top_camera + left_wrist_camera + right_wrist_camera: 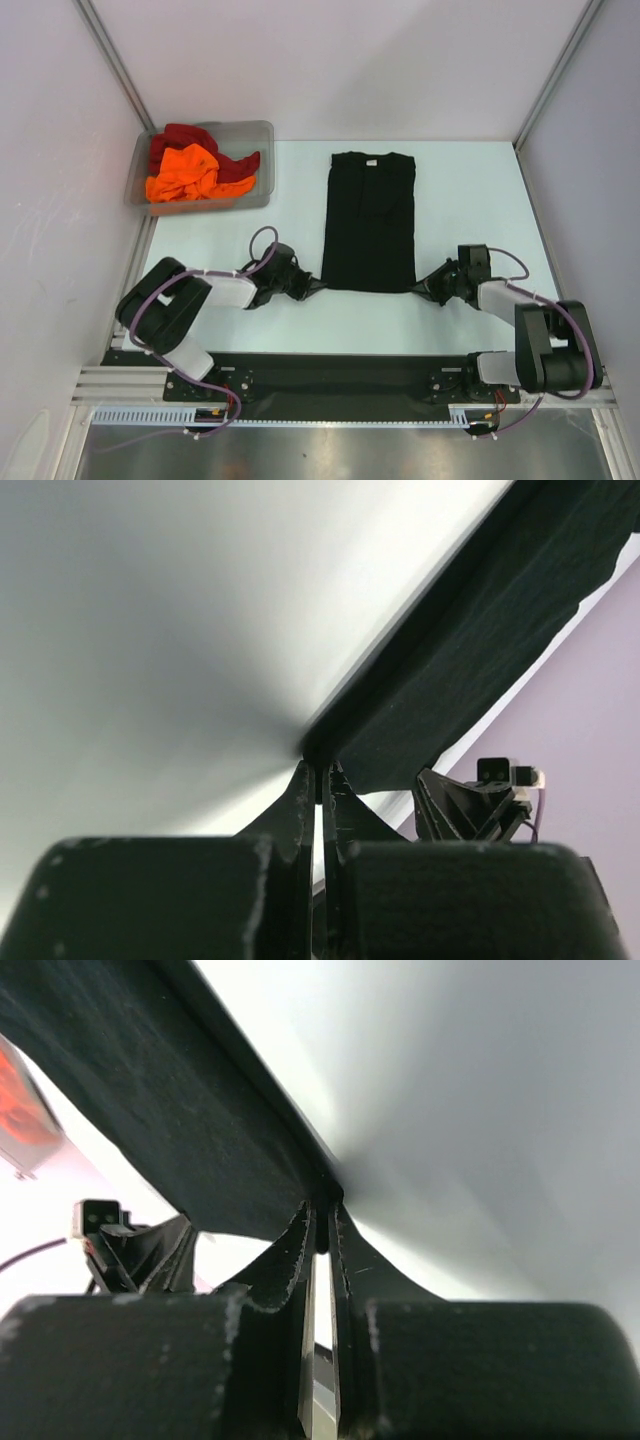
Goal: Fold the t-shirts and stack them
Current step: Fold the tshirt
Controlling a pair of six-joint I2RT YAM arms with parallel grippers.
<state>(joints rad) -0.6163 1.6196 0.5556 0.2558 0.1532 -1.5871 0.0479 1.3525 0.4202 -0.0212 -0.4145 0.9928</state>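
the black shirt (368, 220) is laid flat on the table (470, 190), folded to a long strip with straight edges, collar at the far end. bare table is seen on both sides of it. far left of it, the orange shirt (185, 172) and red shirt (185, 135) are heaped in the bin (262, 130), partly hidden by its wall. the left gripper (318, 287) is pinched tight on the black shirt's near-left corner, and the right gripper (418, 288) on its near-right corner.
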